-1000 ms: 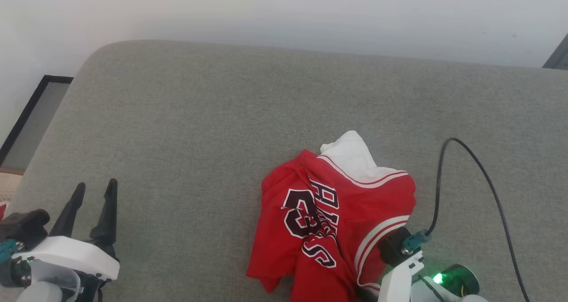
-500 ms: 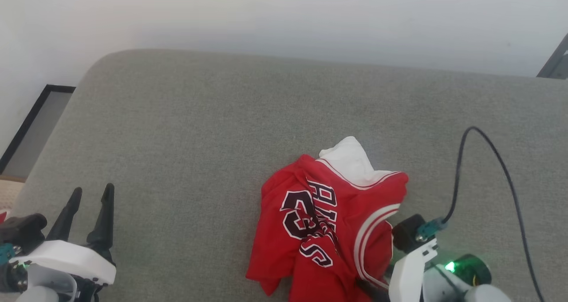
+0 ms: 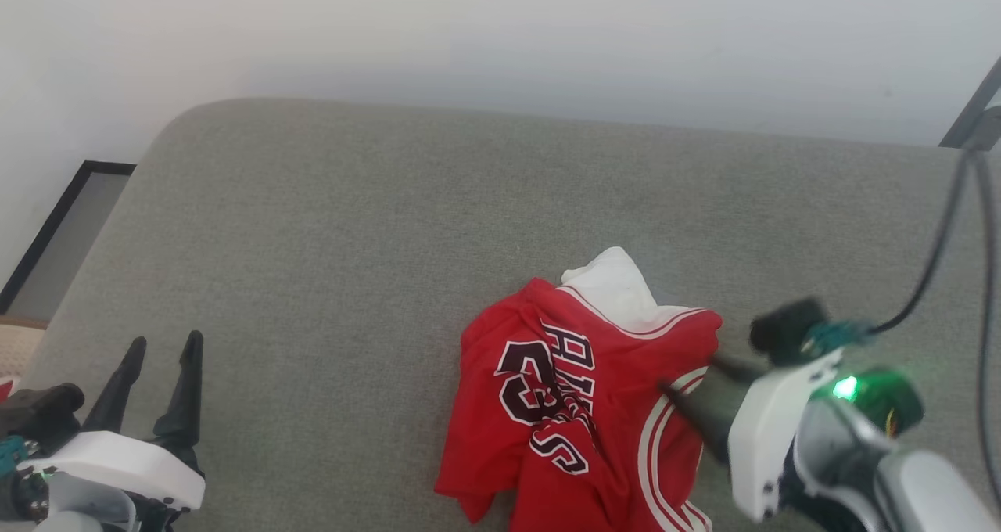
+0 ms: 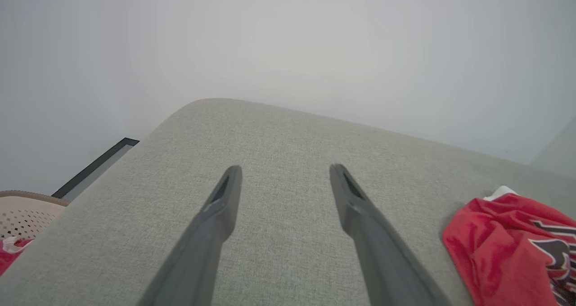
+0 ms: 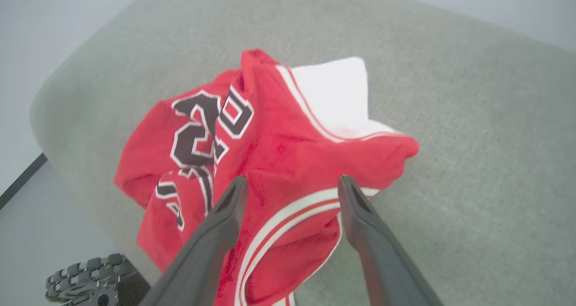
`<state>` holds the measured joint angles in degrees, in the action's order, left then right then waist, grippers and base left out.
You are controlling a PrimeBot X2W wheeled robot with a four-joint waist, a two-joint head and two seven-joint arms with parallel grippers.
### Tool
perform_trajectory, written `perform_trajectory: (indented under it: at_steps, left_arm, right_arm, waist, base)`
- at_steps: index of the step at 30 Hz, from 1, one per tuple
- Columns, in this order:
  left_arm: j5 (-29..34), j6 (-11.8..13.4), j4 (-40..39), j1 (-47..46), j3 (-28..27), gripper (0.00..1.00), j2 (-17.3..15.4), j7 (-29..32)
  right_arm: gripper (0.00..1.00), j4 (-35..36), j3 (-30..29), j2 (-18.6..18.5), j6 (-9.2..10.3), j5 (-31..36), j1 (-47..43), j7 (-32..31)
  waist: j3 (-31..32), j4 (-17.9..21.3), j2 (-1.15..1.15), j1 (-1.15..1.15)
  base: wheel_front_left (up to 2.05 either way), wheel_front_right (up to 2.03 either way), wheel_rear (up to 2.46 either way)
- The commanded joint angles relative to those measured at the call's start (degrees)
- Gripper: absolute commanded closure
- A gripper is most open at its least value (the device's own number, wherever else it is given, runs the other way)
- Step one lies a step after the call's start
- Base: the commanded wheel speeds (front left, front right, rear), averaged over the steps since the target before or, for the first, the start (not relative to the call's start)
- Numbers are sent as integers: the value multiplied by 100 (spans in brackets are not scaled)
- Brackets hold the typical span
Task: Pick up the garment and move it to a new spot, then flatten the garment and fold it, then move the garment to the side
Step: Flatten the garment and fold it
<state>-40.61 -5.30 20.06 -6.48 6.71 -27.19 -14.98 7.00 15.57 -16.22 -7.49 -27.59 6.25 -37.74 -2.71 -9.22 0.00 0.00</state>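
right gripper (image 3: 690, 375): jaws just released, lifted off garment (image 3: 547, 375) | garment crumpled on table (image 3: 313, 242) | left gripper (image 3: 166, 339): jaws spread, idle | move looks done, flatten next

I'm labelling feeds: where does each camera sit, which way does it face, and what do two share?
Head view: on the head, facing forward and down at the shirt on the cushion; left gripper lower left, right gripper lower right, jaws open.
Left wrist view: on the left wrist, facing along its fingers across the cushion; shirt at right edge.
Right wrist view: on the right wrist, facing along its fingers down onto the shirt.
Shared: head and right wrist views both show the shirt's lettering.
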Motion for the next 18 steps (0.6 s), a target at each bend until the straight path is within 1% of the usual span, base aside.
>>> perform_trajectory:
  at_steps: [1,5,6,10,11,12,18]
  left_arm:
    - [83,-21,-27,-13,14,0,4,-27]
    - [42,-45,-50,-118,74,0,52,-18]
    - [46,-50,-48,-146,94,0,63,-17]
    - [49,-66,-26,-270,159,0,117,-17]
    - [52,-76,-21,-307,181,0,138,-17]
    - [52,-76,-21,-307,181,0,138,-17]
    - [88,-113,58,-547,324,0,239,-20]
  right_arm:
    - [0,-31,-49,51,0,54,154,154]
    - [0,-323,-142,18,0,188,589,552]
    - [0,-434,-126,-37,-1,242,708,639]
    - [0,-1057,-114,-148,-1,295,1207,865]
    - [0,-1225,-102,-149,0,256,1325,898]
    - [0,-1225,-102,-149,0,256,1325,898]
    - [0,-2268,158,-324,-1,54,2077,881]
  waist:
    - [-26,-29,0,0]
    - [-124,-141,0,0]
    - [-154,-178,0,0]
    - [-290,-351,0,0]
    - [-328,-398,0,0]
    - [-328,-398,0,0]
    - [-592,-726,0,0]
  base:
    - [0,0,0]
    - [0,0,0]
    - [0,0,0]
    - [0,0,0]
    - [0,0,0]
    - [0,0,0]
    - [0,0,0]
